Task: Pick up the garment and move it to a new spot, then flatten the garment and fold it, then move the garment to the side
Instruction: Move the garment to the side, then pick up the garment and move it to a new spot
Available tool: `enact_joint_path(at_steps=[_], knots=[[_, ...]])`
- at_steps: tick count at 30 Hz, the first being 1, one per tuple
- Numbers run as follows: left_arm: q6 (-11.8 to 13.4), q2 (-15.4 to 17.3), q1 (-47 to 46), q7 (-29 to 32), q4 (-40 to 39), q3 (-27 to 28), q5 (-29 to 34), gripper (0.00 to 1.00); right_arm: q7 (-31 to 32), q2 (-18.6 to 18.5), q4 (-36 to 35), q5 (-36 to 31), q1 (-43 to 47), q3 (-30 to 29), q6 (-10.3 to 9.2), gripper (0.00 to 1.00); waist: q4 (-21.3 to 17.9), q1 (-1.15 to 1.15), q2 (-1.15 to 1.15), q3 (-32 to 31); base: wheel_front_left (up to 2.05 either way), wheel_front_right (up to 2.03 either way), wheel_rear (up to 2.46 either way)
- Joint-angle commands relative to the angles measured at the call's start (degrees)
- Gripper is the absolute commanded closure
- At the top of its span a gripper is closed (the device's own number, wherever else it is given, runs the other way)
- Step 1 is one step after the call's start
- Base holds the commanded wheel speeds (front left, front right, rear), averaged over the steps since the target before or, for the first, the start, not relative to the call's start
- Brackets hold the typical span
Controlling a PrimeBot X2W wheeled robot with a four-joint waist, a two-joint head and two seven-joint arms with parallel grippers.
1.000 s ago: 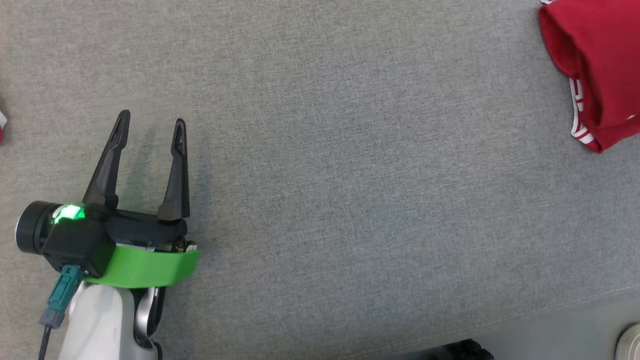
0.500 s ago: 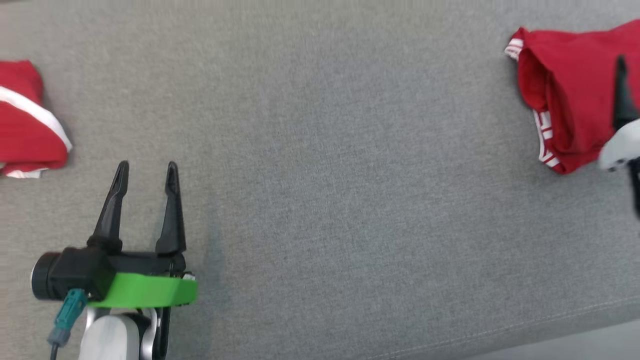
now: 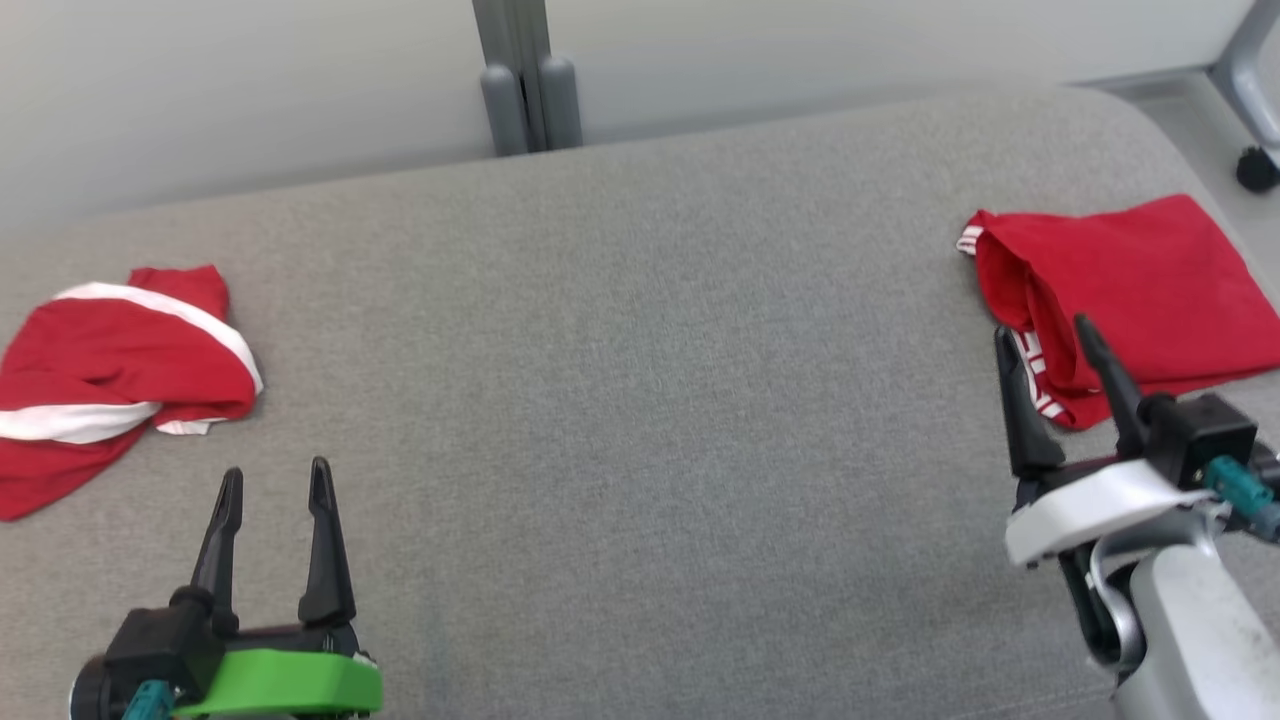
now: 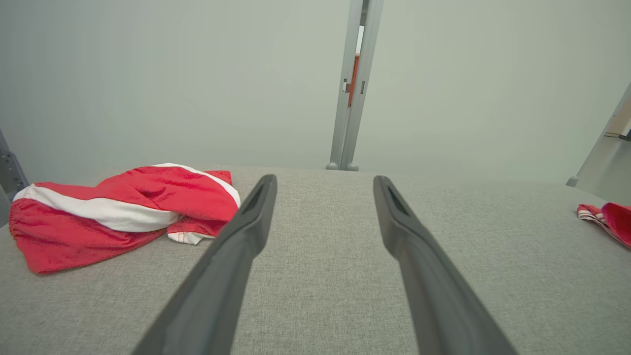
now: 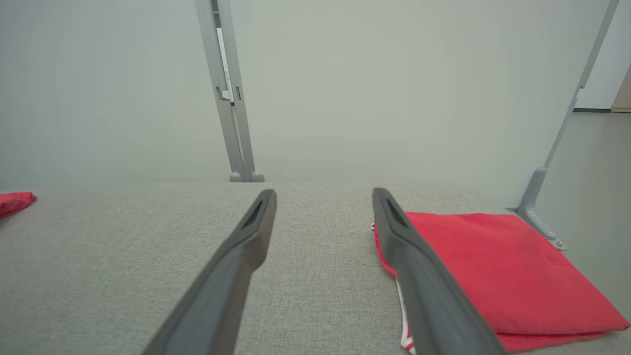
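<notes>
A wide grey fabric-covered surface [image 3: 640, 400] stretches across the head view, its far edge rounded at the right corner. Behind it stands a plain pale wall [image 3: 250, 90].

At the right end of the surface lies the folded red garment [image 3: 1130, 280], a flat, roughly square packet with a white-striped hem showing along its left and near edges. At the left end, well apart from it, lies the crumpled red garment [image 3: 110, 370], bunched in a loose heap with broad white bands across it. The long stretch of grey fabric between the two is bare.

The right gripper [image 3: 1041, 330], with a white collar at its wrist, sits at the lower right. Its two dark fingers are spread apart with nothing between them, and their tips stand at the near-left corner of the folded red garment. In the right wrist view one finger crosses in front of that garment's left edge; whether it touches the cloth cannot be told.

The left gripper [image 3: 276, 472], with a green collar, sits at the lower left. Its fingers are likewise parted and empty, pointing at the far wall, near the crumpled red garment and to its right.

A grey post [image 3: 525, 80] rises against the wall behind the far edge, and a small black caster [image 3: 1257, 168] shows at the upper right
</notes>
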Motion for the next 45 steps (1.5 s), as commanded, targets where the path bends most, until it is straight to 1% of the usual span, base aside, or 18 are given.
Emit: enact_joint_path(at_steps=[1, 4, 9, 16, 25, 29, 37, 45], knots=[[0.50, 0.01, 1.69, 0.00, 0.52, -0.09, -0.51, 0.00, -0.24, 0.76, -0.51, -0.53, 2.16, 0.00, -0.10, 0.00, 2.44, 0.01, 0.00, -5.24, 0.00, 0.00, 0.00], [1.28, 0.00, 2.75, 0.00, 0.82, 0.07, -1.05, 0.00, -0.04, 2.25, -0.78, -1.50, 4.24, 0.31, -0.09, 0.00, 2.90, 0.01, 0.00, -6.25, 0.00, 0.00, 0.00], [1.59, 0.00, 4.04, -0.01, 1.17, 0.06, -0.47, 0.00, -0.13, 4.72, -0.19, -1.84, 5.50, -0.09, -0.09, 0.00, 2.65, 0.01, 0.00, -6.75, 0.00, 0.00, 0.00], [0.37, 0.02, 3.75, 0.00, 2.84, -0.63, -0.46, 0.00, 0.22, 7.31, 2.42, -1.58, 5.70, 0.02, -0.09, 0.00, 2.27, 0.01, 0.00, -6.59, 0.00, 0.00, 0.00], [-0.19, 0.03, 2.52, -0.01, 6.76, -1.68, -1.39, 0.00, 0.22, 7.93, 4.66, -2.49, 7.26, -1.41, -0.09, 0.00, 2.34, 0.01, 0.00, -6.69, 0.00, 0.00, 0.00], [-0.40, 0.03, 1.07, -0.01, 8.06, -1.62, -1.01, 0.00, 0.14, 8.14, 4.49, -2.98, 7.25, -2.13, -0.09, 0.00, 1.96, 0.01, 0.00, -6.70, 0.00, 0.00, 0.00], [-0.79, 0.03, 0.22, -0.01, 8.85, -1.62, -1.36, 0.00, 0.09, 8.37, 3.92, -3.08, 7.30, -1.77, -0.09, 0.00, 1.83, 0.01, 0.00, -6.51, 0.00, 0.00, 0.00], [-0.72, 0.03, -0.24, -0.01, 9.05, -1.44, -1.44, 0.00, 0.56, 8.44, 3.54, -2.96, 7.87, -1.73, -0.09, 0.00, 3.95, 0.01, 0.00, -6.19, 0.00, 0.00, 0.00]])
